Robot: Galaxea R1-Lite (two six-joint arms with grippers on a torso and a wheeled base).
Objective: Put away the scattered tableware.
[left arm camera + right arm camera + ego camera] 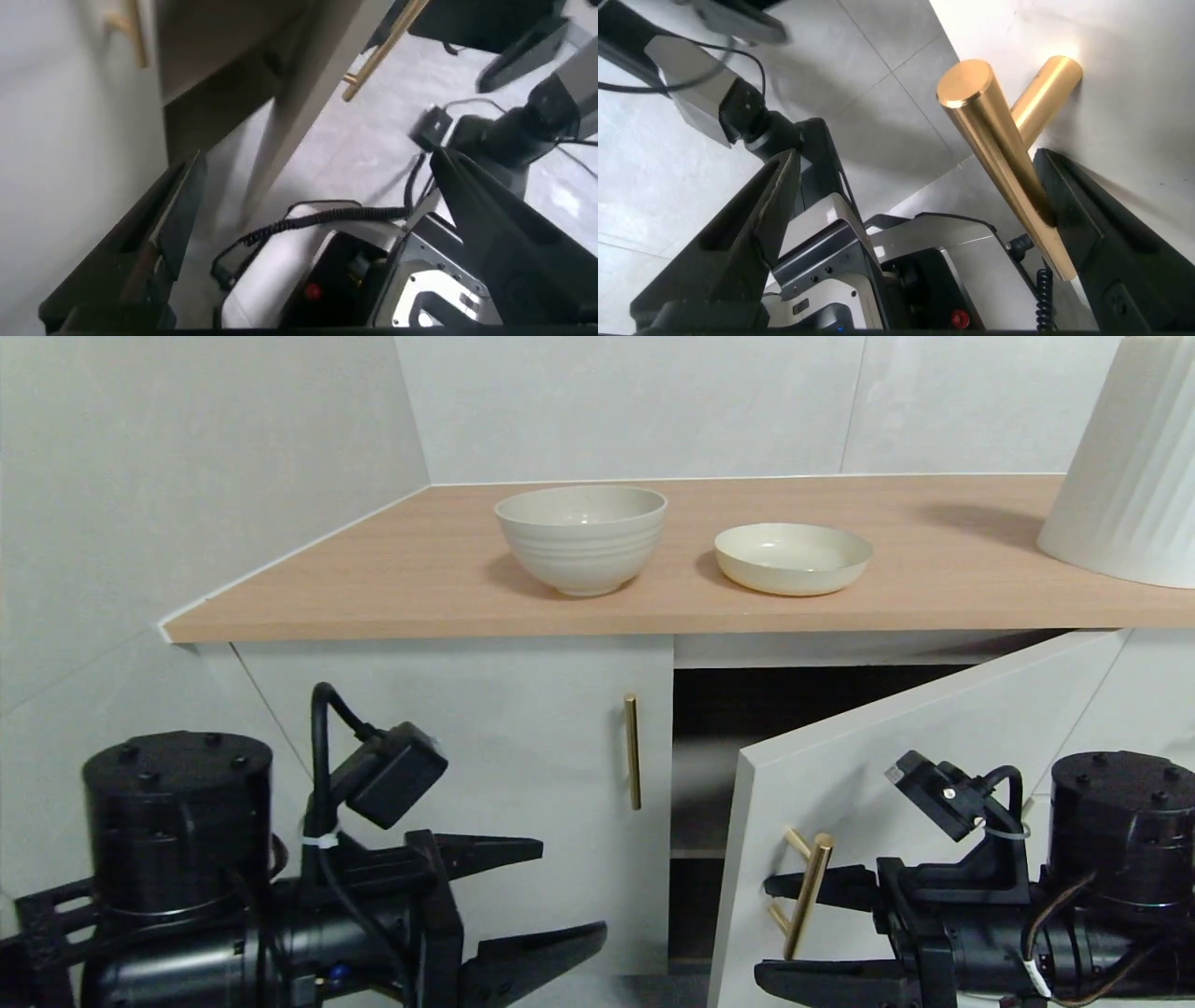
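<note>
Biggest thing in front of us is the white two-door cabinet (467, 728) with its light brown wood-look surface (373, 579) on top. Its right-hand white door (934, 728) is swung partway out, so there's a dark gap with a shelf inside. The left door is shut.

At the far right of the surface stands a tall white ribbed vessel (1130, 467). The tableware is up there too, near the middle: a deep beige ribbed bowl (581, 537) and, just beside it but not touching, a shallow cream dish (793, 556). Neither has been put away yet.

We reckon the step in hand is sorting out that door. To do it well, we'd follow the hinge arc instead of dragging straight back, and keep the bar centred between the fingers so it doesn't skid. We'd also want the gap wide enough for the bowl to pass. Backing off the handle should be straight and clean, because a snag would swing the door.

Now the tools. The left tool (573, 887) sits low in front of the shut door, fingers spread wide, gripping nothing. The right tool (761, 930) is spread too, with the open door's brass bar handle (808, 896) sitting between its fingers. It's released, not clamped. The bar looks close against one finger, but we can't tell if it touches.
</note>
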